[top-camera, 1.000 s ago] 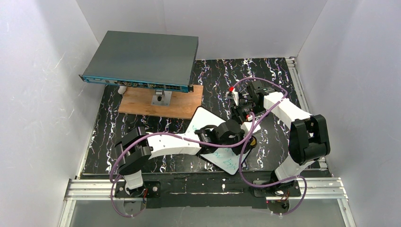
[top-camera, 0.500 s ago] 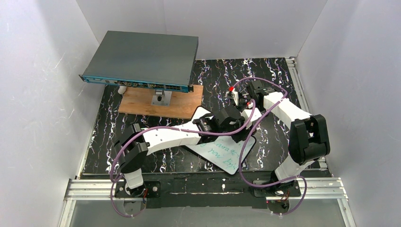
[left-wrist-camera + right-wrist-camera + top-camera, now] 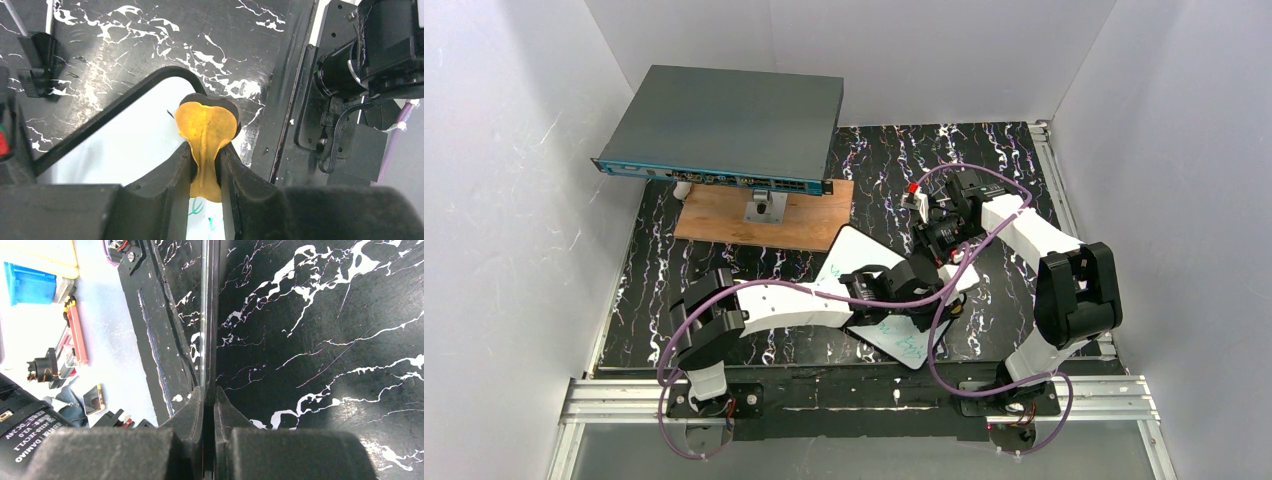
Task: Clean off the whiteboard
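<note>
Yellow pad (image 3: 206, 125) in left hand (image 3: 205, 170), at whiteboard (image 3: 135, 145) corner

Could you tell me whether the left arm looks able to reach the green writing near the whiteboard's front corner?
Probably yes: the left pincer holds its yellow wiping pad on the whiteboard, the green writing lies uncovered close beside it, and the right pincer clamps only the board's edge.

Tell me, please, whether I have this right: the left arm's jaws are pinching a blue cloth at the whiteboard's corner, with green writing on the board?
Not quite: the cloth is yellow, not blue, as the left wrist view shows. The left arm's jaws do pinch it at the corner of the whiteboard, and green writing is on the board.
</note>
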